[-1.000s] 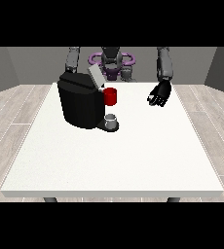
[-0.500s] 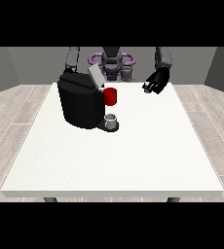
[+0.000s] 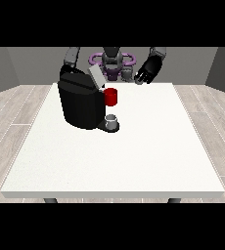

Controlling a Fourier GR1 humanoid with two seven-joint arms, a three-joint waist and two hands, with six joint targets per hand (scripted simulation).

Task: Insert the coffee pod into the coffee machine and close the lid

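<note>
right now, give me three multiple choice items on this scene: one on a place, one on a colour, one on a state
1. Where does the coffee machine stand on the table?
A. view's left, far half
B. view's right, near edge
C. dead centre

2. What colour is the thing at the machine's front?
A. blue
B. red
C. green

3. How is the machine's lid?
A. shut flat
B. raised
C. missing

Answers: 1 A, it stands left of the middle, nearer the robot. 2 B, it shows plainly red. 3 B, the grey lid tilts up.

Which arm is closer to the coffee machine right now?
The arm at the view's left: it reaches down right behind the coffee machine, its hand hidden. The hand at the view's right is raised well off to the machine's side.
</note>
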